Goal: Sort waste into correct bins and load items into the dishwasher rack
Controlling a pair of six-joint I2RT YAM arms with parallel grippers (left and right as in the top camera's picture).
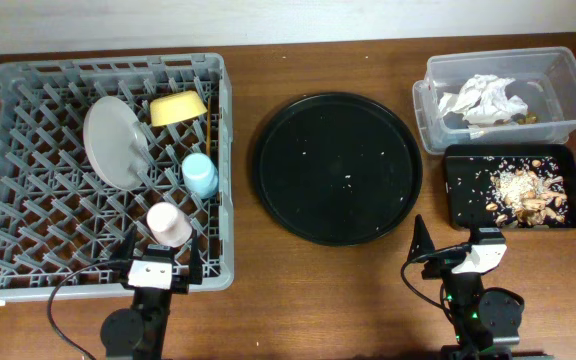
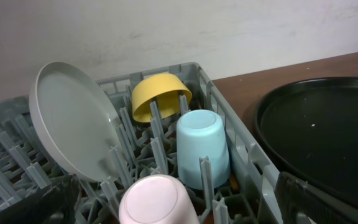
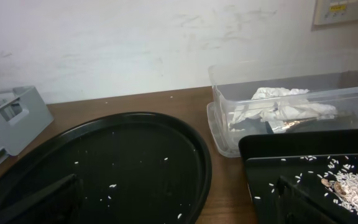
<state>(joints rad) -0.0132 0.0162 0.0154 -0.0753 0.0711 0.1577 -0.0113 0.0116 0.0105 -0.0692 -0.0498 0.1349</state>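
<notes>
The grey dishwasher rack [image 1: 28,200] holds the grey plate [image 1: 115,142] on edge, the yellow bowl [image 1: 178,107], the blue cup [image 1: 200,175] and the pink cup [image 1: 169,224], both cups upside down. Thin brown chopsticks [image 1: 208,132] lie by the bowl. The spoon is not visible. White napkins [image 1: 483,100] lie in the clear tub [image 1: 568,75]. Tan food scraps [image 1: 528,192] lie in the flat black tray [image 1: 458,200]. My left gripper [image 1: 160,262] is open and empty just in front of the pink cup [image 2: 157,199]. My right gripper [image 1: 455,245] is open and empty between the round tray and the flat tray.
The large round black tray [image 1: 338,165] sits mid-table with a few rice grains on it. In the right wrist view it [image 3: 104,168] lies left, the flat tray [image 3: 303,168] right, with bare wood between. A white wall runs behind.
</notes>
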